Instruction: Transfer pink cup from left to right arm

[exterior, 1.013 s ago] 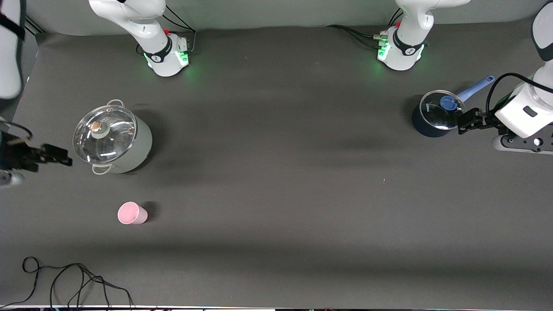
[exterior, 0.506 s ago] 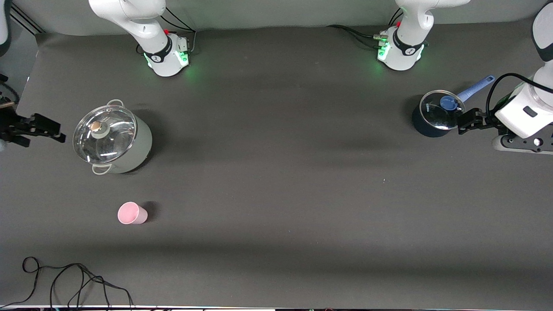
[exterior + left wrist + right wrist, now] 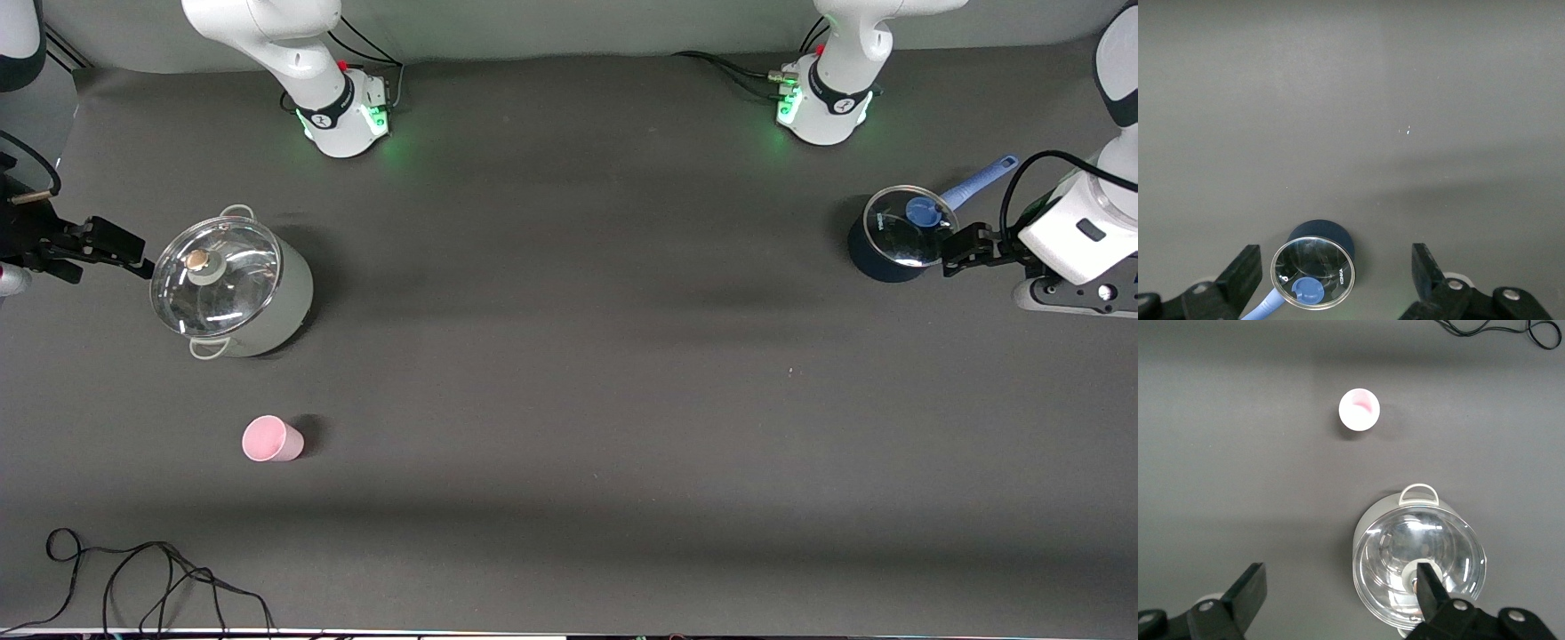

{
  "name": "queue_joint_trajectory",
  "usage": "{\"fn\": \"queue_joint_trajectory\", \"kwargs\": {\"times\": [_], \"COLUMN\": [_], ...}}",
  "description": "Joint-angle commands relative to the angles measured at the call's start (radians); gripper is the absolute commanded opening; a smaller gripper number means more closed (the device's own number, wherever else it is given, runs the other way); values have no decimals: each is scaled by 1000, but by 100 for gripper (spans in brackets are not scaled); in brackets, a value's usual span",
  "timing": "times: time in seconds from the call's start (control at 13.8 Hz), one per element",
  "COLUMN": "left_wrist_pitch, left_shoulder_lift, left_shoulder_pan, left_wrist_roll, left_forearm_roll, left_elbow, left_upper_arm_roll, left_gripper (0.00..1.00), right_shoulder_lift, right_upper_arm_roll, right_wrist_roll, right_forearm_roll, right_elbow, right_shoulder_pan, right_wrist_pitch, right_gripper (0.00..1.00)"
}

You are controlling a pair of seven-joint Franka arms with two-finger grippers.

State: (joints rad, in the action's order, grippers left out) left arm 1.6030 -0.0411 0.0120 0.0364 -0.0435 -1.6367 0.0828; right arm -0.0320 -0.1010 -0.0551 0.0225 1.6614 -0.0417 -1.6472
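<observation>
We see a robotics lab: two white robot arm bases (image 3: 342, 111) with green status lights and trailing cables are bolted to a desk (image 3: 569, 373) covered in plain dark grey matting, and a loose black cable (image 3: 151, 578) lies at its edge.

grey pot (image 3: 1418, 570) whole in view (lid knob visible)

Lighting is even and fairly dim from overhead. Soft broad shadow bands cross the table (image 3: 569, 373). Glare marks both glass lids (image 3: 216, 276). Focus is sharp throughout.
</observation>
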Motion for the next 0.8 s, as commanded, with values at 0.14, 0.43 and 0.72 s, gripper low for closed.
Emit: {"fn": "queue_joint_trajectory", "kwargs": {"times": [0.14,0.43,0.72], "left_wrist_pitch": [-23,-21,-21], "left_shoulder_lift": [-8,-8,-8], "left_shoulder_pan": [8,8,8], "left_wrist_roll": [14,14,14], "left_forearm_roll": [10,10,10], "left_elbow": [21,21,21], "left_upper_arm_roll": [6,5,5], "left_gripper": [100,100,100], "right_shoulder_lift": [-20,-12,-9], "right_upper_arm_roll": [0,0,0], "right_wrist_roll": [31,29,29], "right_forearm_roll": [-10,-10,-9], "right_elbow": [21,21,21], "right_shoulder_pan": [-3,-3,-3], "right_wrist_pitch": [-13,-17,-23], "right_gripper": [99,99,99]}}
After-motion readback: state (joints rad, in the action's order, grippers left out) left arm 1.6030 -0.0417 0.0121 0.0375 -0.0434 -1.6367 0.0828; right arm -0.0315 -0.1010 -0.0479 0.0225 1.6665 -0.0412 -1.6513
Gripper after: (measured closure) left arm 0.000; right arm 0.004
